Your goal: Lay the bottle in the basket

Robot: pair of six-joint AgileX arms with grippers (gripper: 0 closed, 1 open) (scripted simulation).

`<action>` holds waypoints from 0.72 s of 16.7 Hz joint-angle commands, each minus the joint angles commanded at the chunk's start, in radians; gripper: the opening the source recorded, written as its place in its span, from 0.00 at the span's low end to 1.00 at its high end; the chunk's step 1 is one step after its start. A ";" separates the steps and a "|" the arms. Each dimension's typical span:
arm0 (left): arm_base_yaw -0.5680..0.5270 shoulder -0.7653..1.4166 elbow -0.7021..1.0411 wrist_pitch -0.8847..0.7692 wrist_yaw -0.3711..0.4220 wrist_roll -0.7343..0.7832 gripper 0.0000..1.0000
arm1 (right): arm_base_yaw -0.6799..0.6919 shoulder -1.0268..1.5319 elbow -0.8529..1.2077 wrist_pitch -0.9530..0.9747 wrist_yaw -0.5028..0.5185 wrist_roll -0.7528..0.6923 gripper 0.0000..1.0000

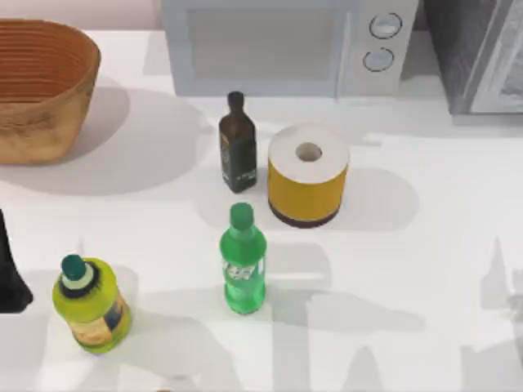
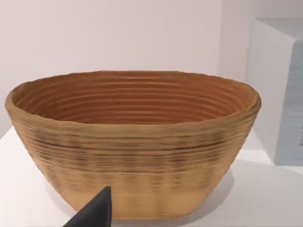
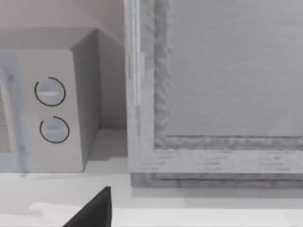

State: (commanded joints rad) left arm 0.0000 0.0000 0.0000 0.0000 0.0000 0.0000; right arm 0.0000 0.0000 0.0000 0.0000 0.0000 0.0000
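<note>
White table (image 1: 425, 245), microwave (image 1: 286, 45) at top centre. Bottle (image 1: 243, 260) upright, lower centre, apart from basket (image 1: 41, 90) at upper left. Left gripper (image 1: 10, 269) at left edge; finger opening: cannot tell.

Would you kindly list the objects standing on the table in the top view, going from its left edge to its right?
Basket → squat yellow-green bottle → roll of paper with a yellow wrap. The dark brown bottle and the slim green bottle both come between the last two, overlapping in left-right position.
</note>
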 joint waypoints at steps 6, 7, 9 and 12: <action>-0.027 0.108 0.033 0.105 0.024 0.014 1.00 | 0.000 0.000 0.000 0.000 0.000 0.000 1.00; -0.048 0.160 0.048 0.152 0.036 0.020 1.00 | 0.000 0.000 0.000 0.000 0.000 0.000 1.00; -0.112 0.292 0.080 0.262 0.065 0.032 1.00 | 0.000 0.000 0.000 0.000 0.000 0.000 1.00; -0.245 0.538 0.124 0.452 0.111 0.048 1.00 | 0.000 0.000 0.000 0.000 0.000 0.000 1.00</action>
State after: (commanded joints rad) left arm -0.2450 0.5382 0.1239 0.4517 0.1115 0.0482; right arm 0.0000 0.0000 0.0000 0.0000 0.0000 0.0000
